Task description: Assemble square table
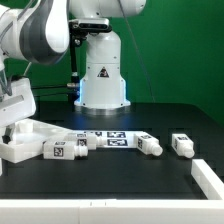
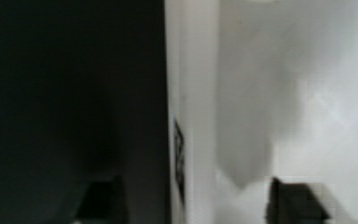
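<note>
**Jaws half open over the edge of the square top**

You will find the square top [image 1: 35, 136] lying flat on the black bench [image 1: 120, 170], far over on the exterior view's left. The arm [image 1: 40, 35] bends down to it there, low over the end of the top nearest that side.

Now look at the wrist view. The jaws are half open, with a gap between them. You can see two dark fingertips [image 2: 297, 195], one on each side of the gap. The white square top [image 2: 274, 90] fills one half of that picture and the dark bench fills the other half. The top's straight edge runs between the two fingertips — closer to the one over the dark side. One fingertip shows against the white top and the other against the bench. The picture is blurry, so you cannot tell if either one touches the top.

Four short white legs lie on the bench, away from the jaws. One leg [image 1: 65, 150] lies just beside the top and shows a black-and-white tag, with another partly hidden behind it. Two more lie near each other toward the exterior view's right. The marker board [image 1: 110, 136] lies between the first leg and those two. Behind it stands the big white robot base [image 1: 103, 75].
</note>
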`<state>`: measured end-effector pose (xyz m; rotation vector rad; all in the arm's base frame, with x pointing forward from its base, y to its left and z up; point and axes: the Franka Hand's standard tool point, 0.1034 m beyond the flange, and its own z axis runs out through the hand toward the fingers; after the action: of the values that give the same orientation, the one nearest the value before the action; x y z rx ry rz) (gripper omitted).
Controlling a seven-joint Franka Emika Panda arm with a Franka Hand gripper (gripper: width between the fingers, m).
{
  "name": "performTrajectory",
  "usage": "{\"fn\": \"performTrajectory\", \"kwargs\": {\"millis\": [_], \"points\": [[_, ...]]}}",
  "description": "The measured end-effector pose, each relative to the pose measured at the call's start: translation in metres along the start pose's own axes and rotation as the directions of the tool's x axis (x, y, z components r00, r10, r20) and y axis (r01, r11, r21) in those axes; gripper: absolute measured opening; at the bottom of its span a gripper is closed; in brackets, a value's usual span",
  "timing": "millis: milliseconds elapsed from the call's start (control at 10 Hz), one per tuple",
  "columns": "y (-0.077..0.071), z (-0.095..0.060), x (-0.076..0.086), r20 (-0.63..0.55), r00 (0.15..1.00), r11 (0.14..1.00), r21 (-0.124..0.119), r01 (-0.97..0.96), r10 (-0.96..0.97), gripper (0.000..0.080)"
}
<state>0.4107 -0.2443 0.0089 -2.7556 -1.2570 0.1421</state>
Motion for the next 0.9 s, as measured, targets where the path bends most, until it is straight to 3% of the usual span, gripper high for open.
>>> {"fn": "performTrajectory", "kwargs": {"millis": [200,300,500,600,700,900], "points": [[0.000,0.000,0.000,0.000,1.000,1.000,0.001,0.000,0.000,0.0072],[0.000,0.001,0.000,0.001,1.000,1.000,0.000,0.000,0.000,0.0072],[0.000,-0.009,-0.011,0.004,0.999,0.998,0.052,0.040,-0.041,0.0052],[0.002,-0.015,-0.014,0.003,1.000,0.998,0.051,0.028,-0.029,0.0052],[0.001,-0.024,-0.006,0.003,1.000,0.999,0.050,-0.009,0.009,0.0052],[0.009,-0.059,0.042,0.023,0.992,0.992,-0.028,-0.120,0.120,0.0052]]}}
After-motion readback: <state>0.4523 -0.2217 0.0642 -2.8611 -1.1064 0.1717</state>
